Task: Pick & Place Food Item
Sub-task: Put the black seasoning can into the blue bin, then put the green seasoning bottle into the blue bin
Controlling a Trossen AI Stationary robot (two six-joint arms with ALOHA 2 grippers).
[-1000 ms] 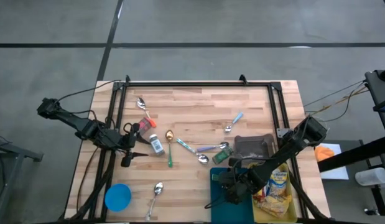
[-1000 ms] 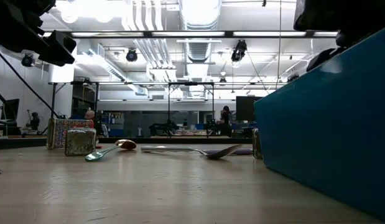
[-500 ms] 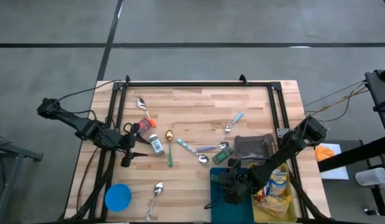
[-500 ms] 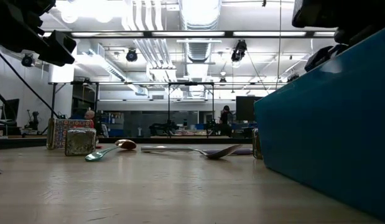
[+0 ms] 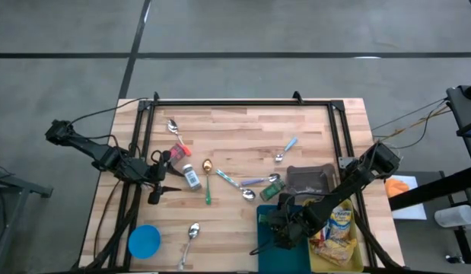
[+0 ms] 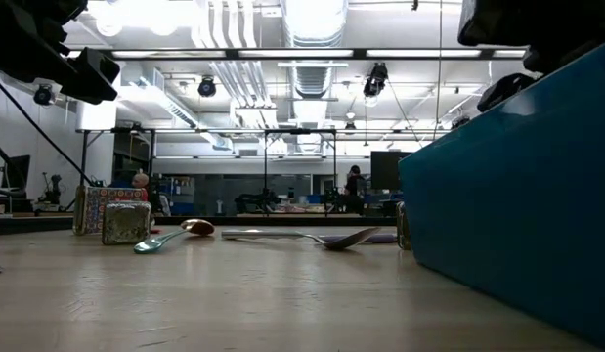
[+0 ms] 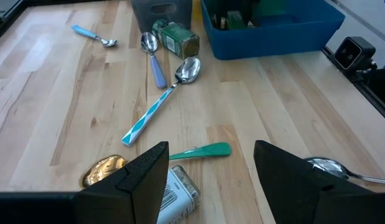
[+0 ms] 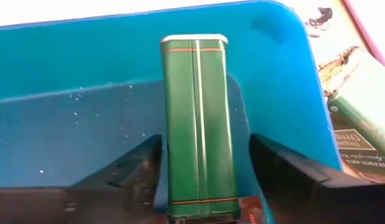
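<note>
A tall green tin (image 8: 197, 124) with gold stripes lies inside the blue bin (image 8: 86, 74) at the table's near right (image 5: 267, 255), its pale capped end toward the bin's wall. My right gripper (image 8: 204, 186) reaches down into the bin (image 5: 284, 228). It is open, one finger on each side of the tin's near end, with narrow gaps between fingers and tin. My left gripper (image 7: 211, 174) waits open at the table's left (image 5: 163, 180), above a small labelled jar (image 7: 180, 190).
Several spoons (image 5: 207, 179) and a second green tin (image 5: 271, 190) lie mid-table. A dark grey bin (image 5: 310, 181) stands beyond the blue one, with food packets (image 5: 340, 227) to its right. A blue round lid (image 5: 144, 241) sits near left. Bare wood lies along the far edge.
</note>
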